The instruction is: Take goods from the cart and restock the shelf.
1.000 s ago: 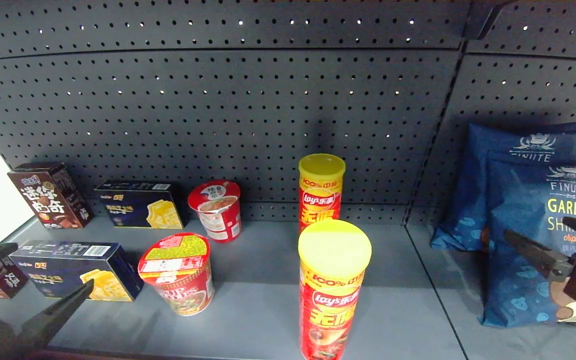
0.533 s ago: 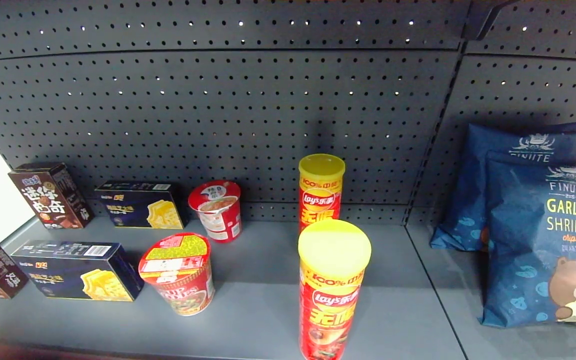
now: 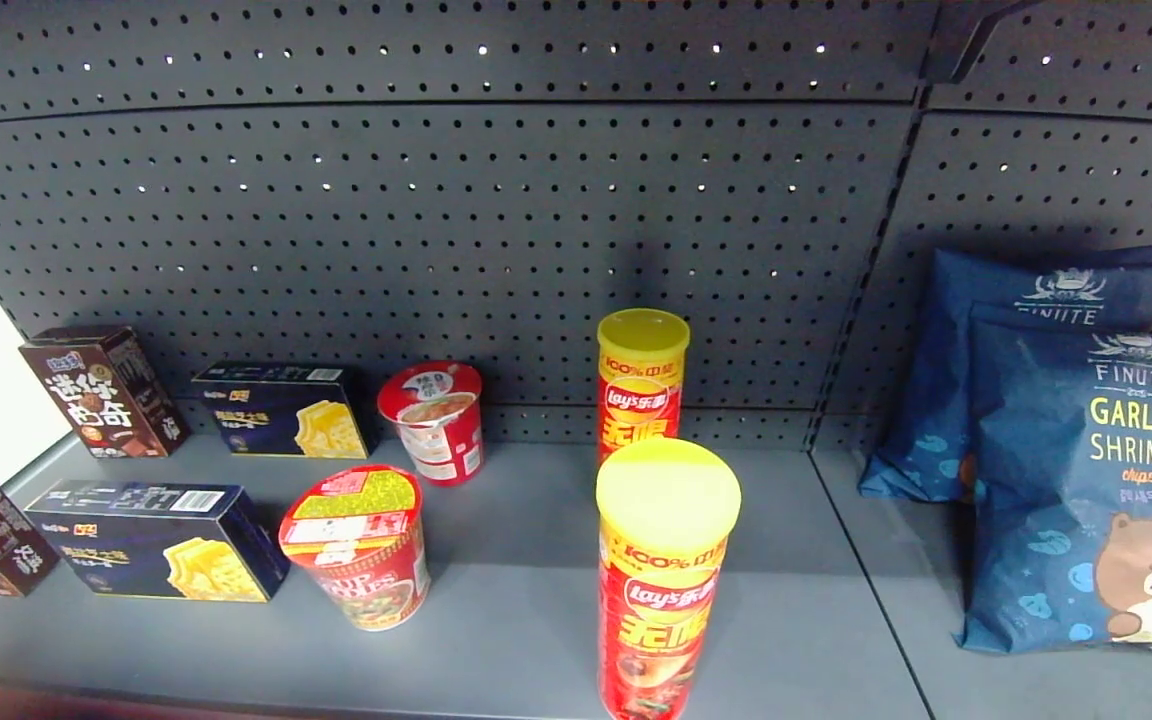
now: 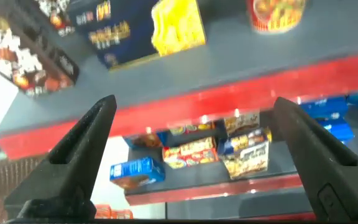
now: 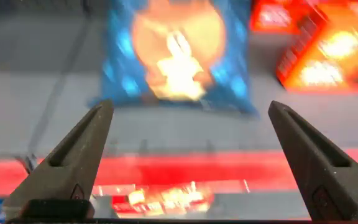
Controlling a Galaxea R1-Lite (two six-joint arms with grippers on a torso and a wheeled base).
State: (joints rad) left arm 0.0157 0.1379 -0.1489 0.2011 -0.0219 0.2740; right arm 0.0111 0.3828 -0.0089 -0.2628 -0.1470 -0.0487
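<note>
The grey shelf (image 3: 516, 620) carries the goods in two rows in front of a perforated back panel (image 3: 436, 220). At centre, the near chip can (image 3: 666, 590) stands upright directly in front of the far chip can (image 3: 642, 385). To their left stand the near noodle cup (image 3: 356, 545) and the far noodle cup (image 3: 433, 420), both upright. Further left lie the near navy box (image 3: 161, 540) and the far navy box (image 3: 281, 408), then two brown boxes (image 3: 101, 390) at the left end. On the right section, two blue chip bags (image 3: 1086, 480) lean against the panel, one overlapping the other. The left gripper (image 4: 194, 162) is spread wide and holds nothing, facing the shelf's red front edge (image 4: 229, 99) below the near navy box. The right gripper (image 5: 188, 162) is likewise spread wide and holds nothing, facing the front blue bag.
</note>
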